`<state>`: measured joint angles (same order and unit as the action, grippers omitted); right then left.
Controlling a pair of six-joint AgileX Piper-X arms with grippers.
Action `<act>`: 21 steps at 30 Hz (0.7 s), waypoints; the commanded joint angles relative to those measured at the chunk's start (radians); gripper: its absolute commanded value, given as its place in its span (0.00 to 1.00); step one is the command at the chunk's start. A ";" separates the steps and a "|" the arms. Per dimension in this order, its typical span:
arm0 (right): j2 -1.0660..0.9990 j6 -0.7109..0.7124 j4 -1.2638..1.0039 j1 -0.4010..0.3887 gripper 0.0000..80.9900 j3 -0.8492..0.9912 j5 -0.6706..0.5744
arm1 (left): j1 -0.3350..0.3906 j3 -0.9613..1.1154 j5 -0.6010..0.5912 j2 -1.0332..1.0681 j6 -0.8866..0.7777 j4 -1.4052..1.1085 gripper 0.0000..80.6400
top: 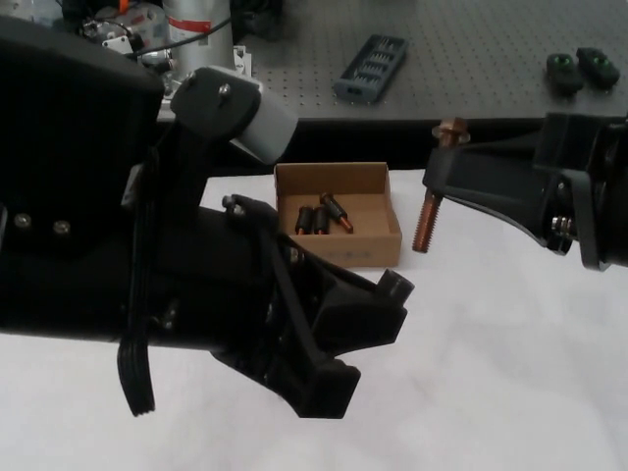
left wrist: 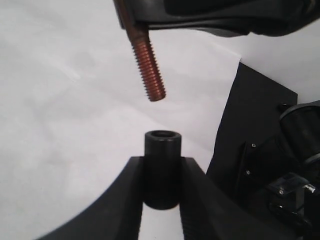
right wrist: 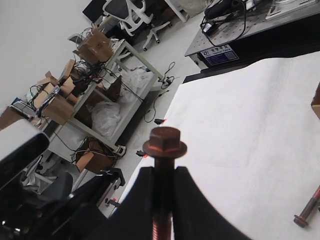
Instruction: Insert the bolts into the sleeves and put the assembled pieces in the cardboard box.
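White bench (top: 510,383), right tool (right wrist: 161,187) clasping vertical bolt (top: 428,221), threads down, left tool (left wrist: 162,167) clasping upright sleeve (left wrist: 162,145)

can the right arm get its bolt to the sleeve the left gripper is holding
Probably yes: the sleeve turns its open end toward the bolt, with nothing between them. The bolt is tilted and slightly off line, so it may need aligning first.

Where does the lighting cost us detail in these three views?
High view: the left arm is a near-black mass against the bright sheet. Left wrist view: sheet washed out, yet bolt threads and sleeve bore show plainly. Right wrist view: even light, a soft highlight on the bolt head.
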<state>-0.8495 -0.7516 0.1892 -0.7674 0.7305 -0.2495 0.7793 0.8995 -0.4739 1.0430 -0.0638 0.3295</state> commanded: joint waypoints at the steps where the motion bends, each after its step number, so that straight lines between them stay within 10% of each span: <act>1: -0.002 -0.005 -0.025 -0.004 0.02 0.003 -0.011 | 0.004 0.005 -0.010 -0.011 -0.015 -0.045 0.01; 21: -0.002 -0.040 -0.025 -0.004 0.02 0.003 -0.007 | 0.004 0.005 -0.002 -0.011 -0.049 -0.101 0.01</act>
<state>-0.8495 -0.7580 0.1819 -0.7674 0.7305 -0.2495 0.7793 0.8995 -0.4739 1.0430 -0.1044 0.2581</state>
